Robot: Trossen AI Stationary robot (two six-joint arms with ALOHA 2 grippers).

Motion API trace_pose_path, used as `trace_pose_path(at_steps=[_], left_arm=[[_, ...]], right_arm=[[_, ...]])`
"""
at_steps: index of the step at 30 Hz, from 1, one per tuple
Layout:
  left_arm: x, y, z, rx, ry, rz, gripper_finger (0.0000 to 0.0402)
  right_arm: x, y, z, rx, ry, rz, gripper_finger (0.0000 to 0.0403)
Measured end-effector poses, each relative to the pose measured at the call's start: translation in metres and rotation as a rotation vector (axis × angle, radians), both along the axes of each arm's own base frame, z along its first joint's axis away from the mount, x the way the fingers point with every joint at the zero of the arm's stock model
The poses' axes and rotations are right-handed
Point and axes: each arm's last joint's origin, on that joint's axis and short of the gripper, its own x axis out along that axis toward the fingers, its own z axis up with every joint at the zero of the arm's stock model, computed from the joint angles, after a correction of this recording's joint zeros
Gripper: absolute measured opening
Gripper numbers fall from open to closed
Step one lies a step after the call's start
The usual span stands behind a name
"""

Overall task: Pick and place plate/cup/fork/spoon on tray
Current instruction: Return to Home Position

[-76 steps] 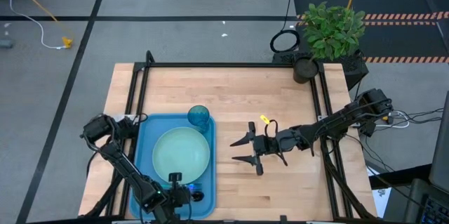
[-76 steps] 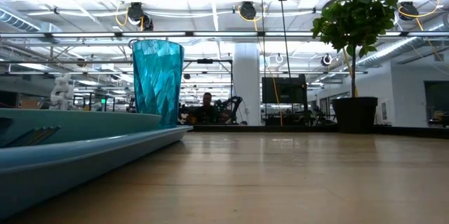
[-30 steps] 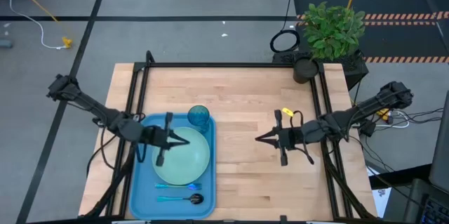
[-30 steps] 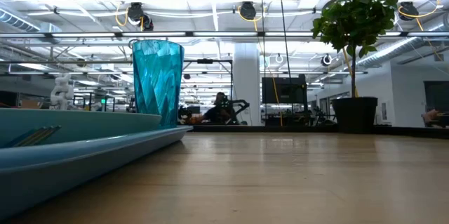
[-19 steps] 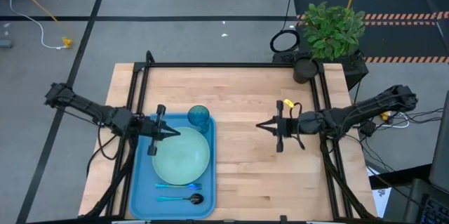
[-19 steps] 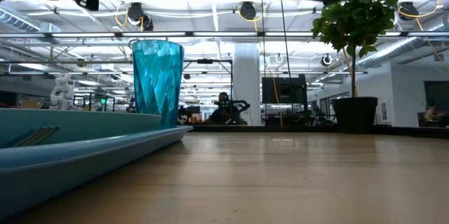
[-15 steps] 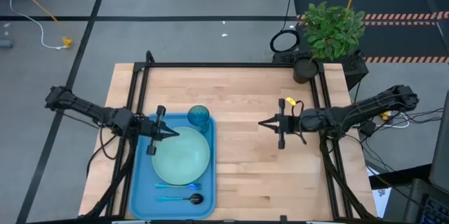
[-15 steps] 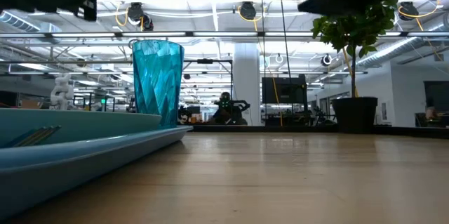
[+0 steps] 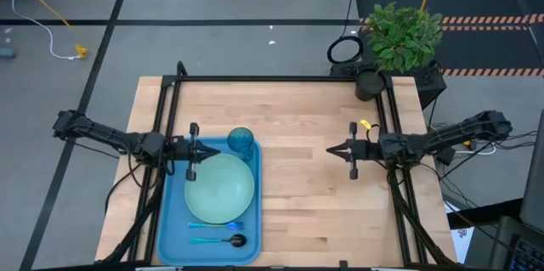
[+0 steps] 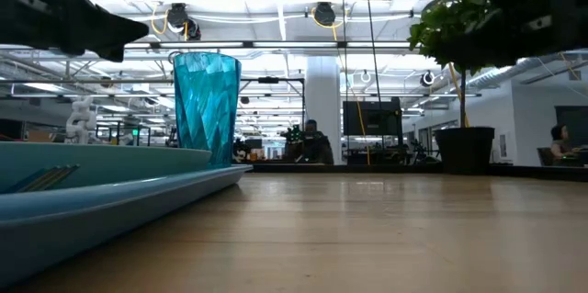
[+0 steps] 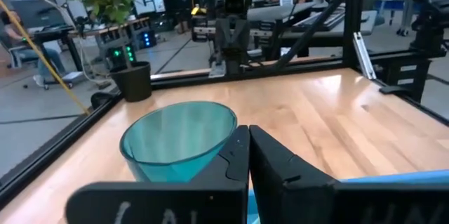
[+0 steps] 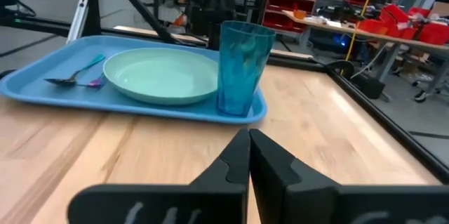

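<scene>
The tray (image 9: 172,220) lies on the wooden bench (image 9: 297,220) with all four pieces of tableware on it. The plate (image 9: 219,188) sits flat in the middle of the tray and fills most of its width. The cup (image 9: 240,141) stands upright at one short end of the tray, in the corner on the long side that faces the right hand, just beside the plate's rim. At the tray's opposite short end the fork (image 9: 216,225) lies crosswise just past the plate. The spoon (image 9: 223,240) lies parallel to the fork, between it and the tray's end rim. The spoon's dark bowl points toward the long side that faces the right hand.

The left hand (image 9: 206,149) hangs above the cup end of the tray, just beside the cup on the side away from the right hand. Its tips point across the tray. In the left wrist view its two fingers (image 11: 277,164) are pressed together with nothing between them.

The right hand (image 9: 331,150) is over bare bench, well apart from the tray and about level with the tray's cup end. Its tips are aimed back at the tray. In the right wrist view its fingers (image 12: 277,161) meet in a closed point and carry nothing.
</scene>
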Motion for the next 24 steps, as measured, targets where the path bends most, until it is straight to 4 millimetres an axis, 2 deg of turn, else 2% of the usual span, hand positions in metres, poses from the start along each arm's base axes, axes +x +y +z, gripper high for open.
trace_pose_path(at_steps=[7,10,24], left_arm=[[0.000,0.000,-0.003,0.014,0.029,0.000,0.0015],[0.000,0.000,-0.003,0.017,0.034,-0.002,0.0004],[0.000,0.000,-0.004,-0.046,0.042,-0.008,0.0003]], right_arm=[[-0.012,-0.002,-0.010,0.006,-0.038,0.001,0.0000],[-0.014,-0.003,-0.008,0.009,-0.063,0.001,0.0000],[-0.025,-0.004,0.005,-0.040,-0.178,0.004,0.0000]])
